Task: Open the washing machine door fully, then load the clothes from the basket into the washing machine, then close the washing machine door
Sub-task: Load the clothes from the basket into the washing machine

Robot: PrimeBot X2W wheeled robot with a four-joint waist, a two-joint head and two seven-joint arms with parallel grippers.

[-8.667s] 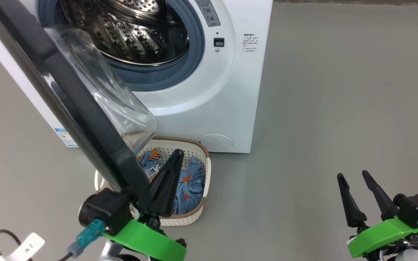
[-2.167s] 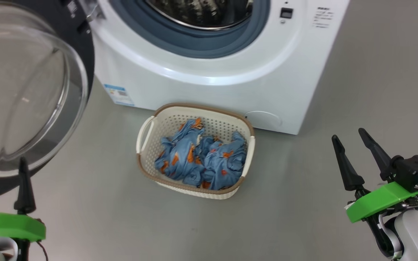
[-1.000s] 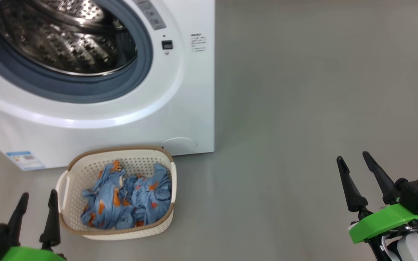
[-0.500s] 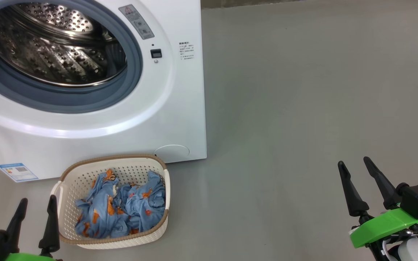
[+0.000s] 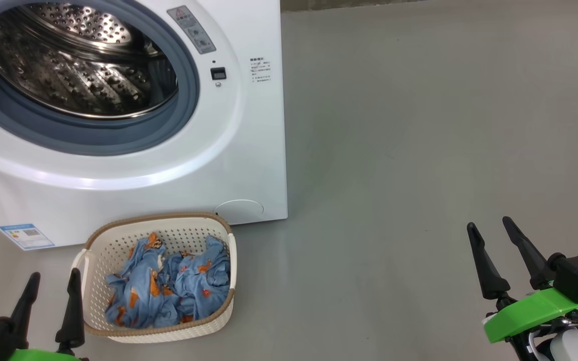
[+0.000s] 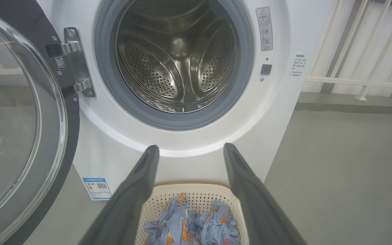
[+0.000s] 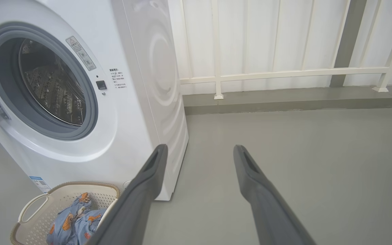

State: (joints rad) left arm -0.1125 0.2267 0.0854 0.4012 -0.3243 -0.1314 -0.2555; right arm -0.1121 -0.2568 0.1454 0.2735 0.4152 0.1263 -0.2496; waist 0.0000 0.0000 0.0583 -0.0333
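While the left pincer [image 5: 53, 275] and the right pincer [image 5: 489, 223] both stand wide and empty, the basket [image 5: 158, 218] sits just right of the left one, clothes [image 5: 168, 293] heaped inside. Beyond it stands the washer [image 5: 253, 150], mouth uncovered, its door [image 6: 70, 136] swung out to the left pincer's left.

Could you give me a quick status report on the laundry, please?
Both open and empty: left end effector, right end effector. Swung wide: washing machine door; clothes in basket. Nothing blocking drum.
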